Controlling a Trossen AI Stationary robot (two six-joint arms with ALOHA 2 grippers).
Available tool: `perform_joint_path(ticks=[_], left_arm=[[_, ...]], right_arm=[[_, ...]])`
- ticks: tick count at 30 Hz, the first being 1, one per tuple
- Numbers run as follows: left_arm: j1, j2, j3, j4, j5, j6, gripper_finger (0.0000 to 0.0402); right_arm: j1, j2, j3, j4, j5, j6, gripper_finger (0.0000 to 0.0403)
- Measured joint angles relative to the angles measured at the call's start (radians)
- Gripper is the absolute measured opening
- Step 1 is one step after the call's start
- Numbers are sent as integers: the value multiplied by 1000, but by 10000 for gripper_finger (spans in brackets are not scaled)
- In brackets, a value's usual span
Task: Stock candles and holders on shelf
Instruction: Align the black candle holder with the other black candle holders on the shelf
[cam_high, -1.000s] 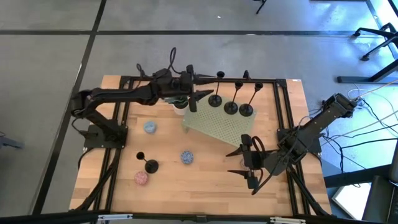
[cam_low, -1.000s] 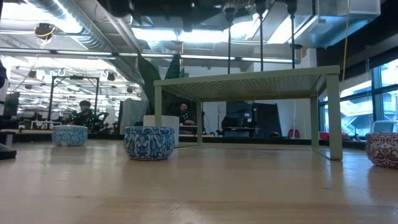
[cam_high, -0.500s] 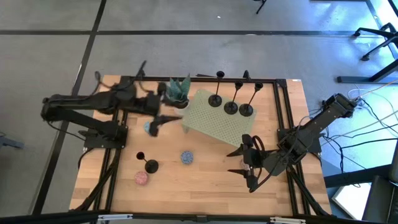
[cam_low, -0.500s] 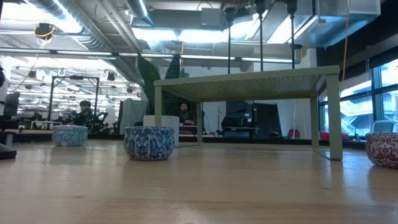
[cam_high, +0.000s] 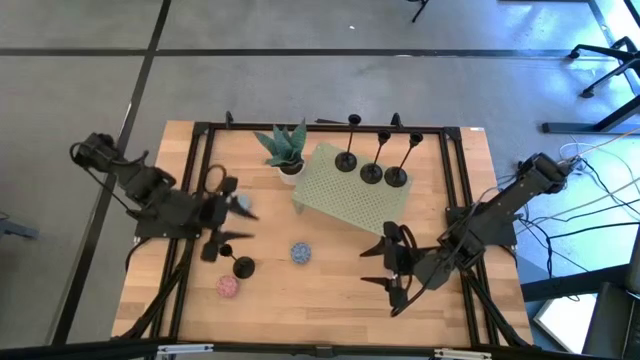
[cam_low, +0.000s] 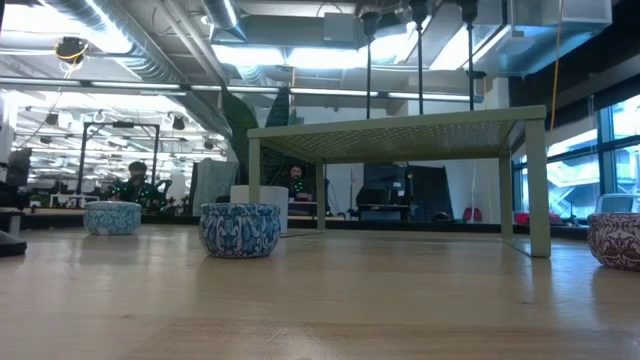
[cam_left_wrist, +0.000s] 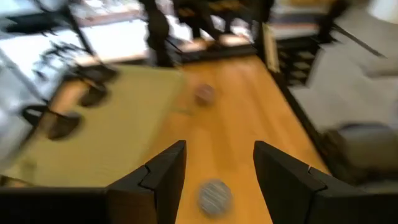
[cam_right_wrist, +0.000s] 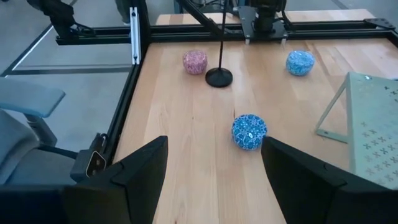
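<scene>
The pale green shelf (cam_high: 345, 195) stands at the table's far middle, with three black holders (cam_high: 371, 173) on its far part. A fourth holder (cam_high: 243, 267) stands on the table near the left. A bluish-grey candle (cam_high: 241, 205), a blue candle (cam_high: 300, 252) and a pink candle (cam_high: 228, 287) lie on the table; a fourth, reddish candle shows at the right. My left gripper (cam_high: 230, 212) is open, its fingers high above the table. My right gripper (cam_high: 375, 268) is open and empty, near the shelf's near right corner.
A potted plant (cam_high: 283, 148) stands at the shelf's far left corner. Black frame rails (cam_high: 195, 180) run along the table's left, far and right sides. Bare wood lies between the blue candle and my right gripper (cam_right_wrist: 214, 168).
My left arm has swung back from the shelf's far left corner toward the table's left and near side, and its gripper is now high above the table. The plant, which it covered before, shows again. My right gripper has drifted slightly toward the near edge.
</scene>
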Motion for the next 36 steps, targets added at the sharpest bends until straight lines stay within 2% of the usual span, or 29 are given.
perform_joint_path(ticks=[8,11,15,18,21,25,29,36], left_arm=[[-179,0,0,-159,89,-291,184],[-225,1,0,-229,65,-401,184],[-269,1,0,-334,-19,-524,184],[-284,1,0,-382,-87,-565,184],[-286,1,0,-383,-100,-569,186],[-286,6,-1,-405,-44,-601,194],[-286,8,-1,-470,37,-726,202],[-286,30,-1,-538,49,-769,203]], right_arm=[[0,13,0,6,0,0,263],[0,13,0,28,0,0,263],[0,13,0,46,0,-23,263],[0,13,0,56,0,-46,264],[0,13,0,57,0,-61,264],[0,13,0,57,0,-64,264],[0,13,0,57,0,-64,264],[0,13,0,57,0,-64,264]])
